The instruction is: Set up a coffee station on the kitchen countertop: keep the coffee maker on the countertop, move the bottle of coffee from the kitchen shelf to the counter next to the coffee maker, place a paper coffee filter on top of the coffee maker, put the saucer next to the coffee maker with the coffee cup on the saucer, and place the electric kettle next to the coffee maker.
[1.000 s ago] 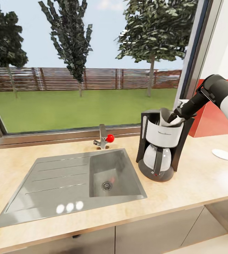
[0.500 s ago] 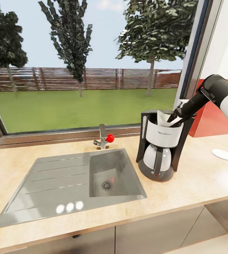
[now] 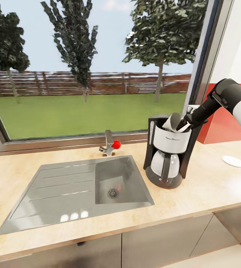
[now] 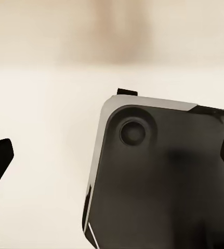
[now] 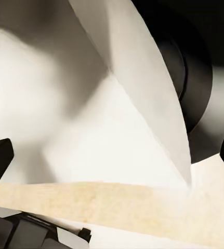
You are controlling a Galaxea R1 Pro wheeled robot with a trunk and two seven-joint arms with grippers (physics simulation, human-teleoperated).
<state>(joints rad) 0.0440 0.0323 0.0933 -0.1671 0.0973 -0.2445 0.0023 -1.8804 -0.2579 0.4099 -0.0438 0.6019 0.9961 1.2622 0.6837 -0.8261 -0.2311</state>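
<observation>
The right hand (image 3: 185, 124) is open around the paper coffee filter (image 3: 173, 121) on top of the coffee maker (image 3: 169, 150), which stands on the tabletop (image 3: 194, 193) at about 3 o'clock from the sink (image 3: 98, 186). The filter sits tilted — it may slide off. The left hand is open and empty.

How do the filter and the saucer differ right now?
The filter is a folded paper cone standing at the top of the coffee maker; the saucer is a flat round plate lying on the countertop to the right. The right gripper is at the filter; the saucer lies alone. Both are white.
</observation>
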